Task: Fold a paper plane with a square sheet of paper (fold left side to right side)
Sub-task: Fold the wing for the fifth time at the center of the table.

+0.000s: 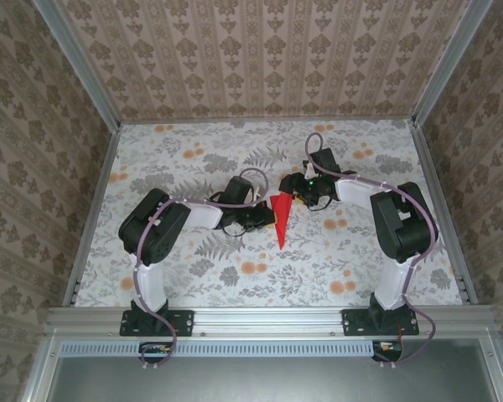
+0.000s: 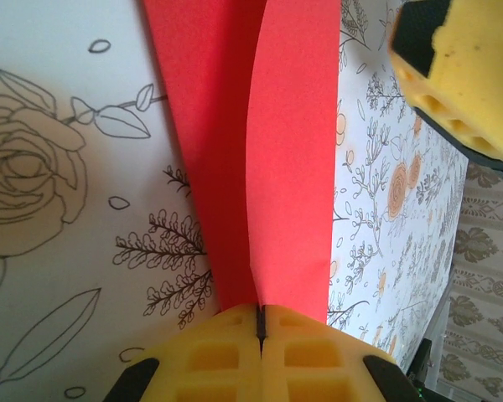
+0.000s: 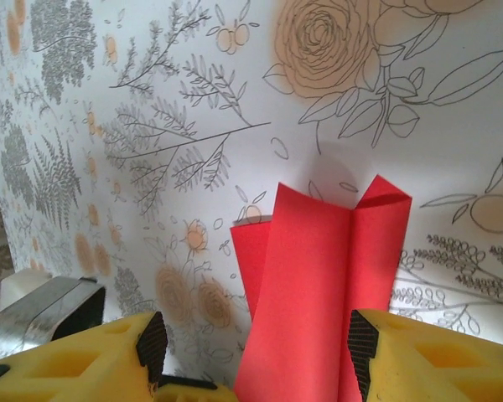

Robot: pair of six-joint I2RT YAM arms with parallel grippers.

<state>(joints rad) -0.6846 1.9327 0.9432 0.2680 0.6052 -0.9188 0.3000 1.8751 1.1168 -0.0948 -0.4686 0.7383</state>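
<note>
Patterned wallpaper (image 1: 260,50) closed in your bench (image 1: 268,315) on three sides, and a flowered tablecloth (image 1: 193,159) covered its top. You had the paper plane (image 1: 279,219) lying near the middle of the cloth, between the two arms. Its long axis ran from far to near — the wide tail lay toward the back wall and the sharp nose pointed at the arm bases. It looked like a narrow, bright red dart with a crease down the centre and a flap on either side of it. From the right wrist, the tail end showed folded layers with small corners sticking up. Your left gripper (image 2: 261,322) was clenched on the paper plane, its yellow pads pressed together with the red paper pinched in the seam. Your right gripper (image 3: 256,364) was released — its pads stood apart on either side of the tail, one of them plainly clear of the paper.
</note>
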